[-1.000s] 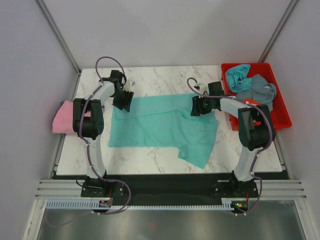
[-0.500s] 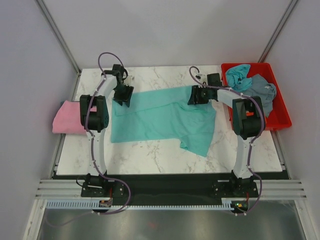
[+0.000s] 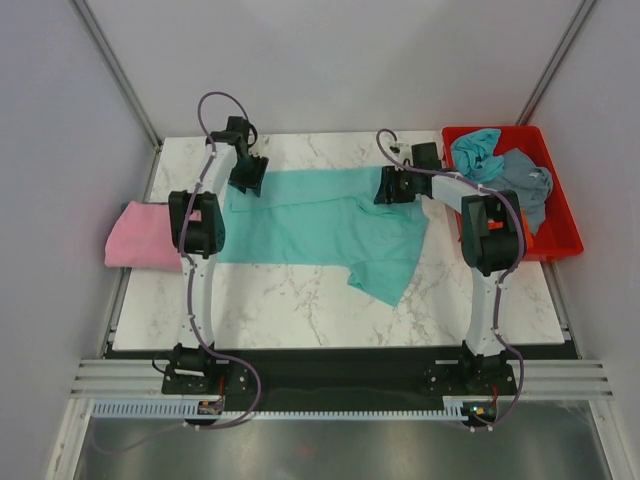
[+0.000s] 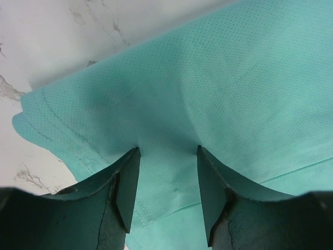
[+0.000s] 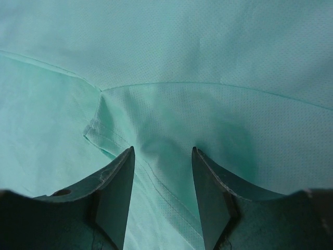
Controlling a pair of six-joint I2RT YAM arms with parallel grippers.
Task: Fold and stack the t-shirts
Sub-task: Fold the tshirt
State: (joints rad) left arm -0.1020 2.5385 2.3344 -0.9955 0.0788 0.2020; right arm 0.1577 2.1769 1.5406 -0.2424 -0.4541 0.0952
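Observation:
A teal-green t-shirt [image 3: 320, 225] lies spread across the marble table, one sleeve trailing toward the front [image 3: 385, 280]. My left gripper [image 3: 248, 180] sits at its back left corner, jaws apart, fingertips resting on the hem [image 4: 168, 151]. My right gripper [image 3: 390, 190] sits at its back right, jaws apart over a seam [image 5: 163, 151]. A pink t-shirt [image 3: 140, 235] lies folded at the table's left edge. A light blue t-shirt [image 3: 475, 150] and a grey-blue t-shirt [image 3: 520, 180] lie crumpled in the tray. No orange shirt shows clearly.
The red plastic tray [image 3: 562, 235] stands at the back right corner of the table. Bare marble [image 3: 300, 300] lies in front of the teal shirt and along the back edge [image 4: 62, 31]. Grey walls enclose the table on three sides.
Both arms have reached farther toward the back of the table, and the teal shirt has been drawn back with them and stretched flatter.

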